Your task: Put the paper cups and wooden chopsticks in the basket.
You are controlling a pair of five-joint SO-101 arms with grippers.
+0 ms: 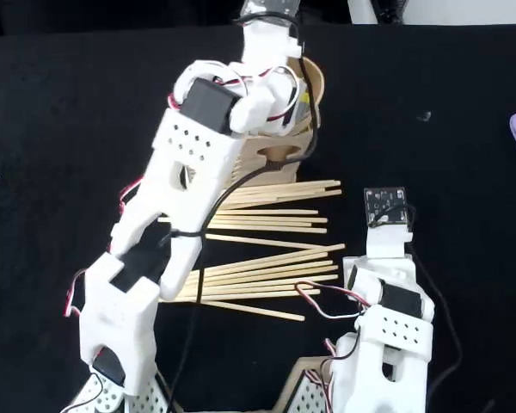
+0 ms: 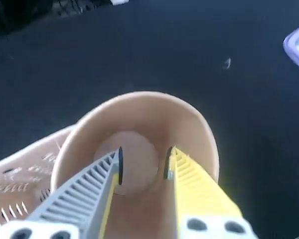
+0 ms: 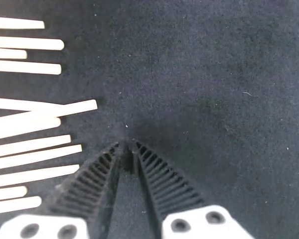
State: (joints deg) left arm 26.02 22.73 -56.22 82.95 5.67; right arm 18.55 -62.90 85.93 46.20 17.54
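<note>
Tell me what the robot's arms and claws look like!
The left arm and the right arm are chunky white plastic with black motors, rows of holes, and red, white and black wires. The left gripper has one grey ribbed finger and one yellow one. The right gripper has two black ribbed fingers on white bases.

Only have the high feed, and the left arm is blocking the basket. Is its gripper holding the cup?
Observer: No. In the left wrist view, the left gripper is open. Its jaws are apart above the mouth of the paper cup, with nothing between them.
Operator: Is the cup in the basket?
Observer: The basket wall shows right beside the cup. I cannot tell whether the cup rests inside.
Operator: Right gripper?
Observer: The right gripper is shut and empty. It is over the black cloth, beside the ends of the chopsticks.
</note>
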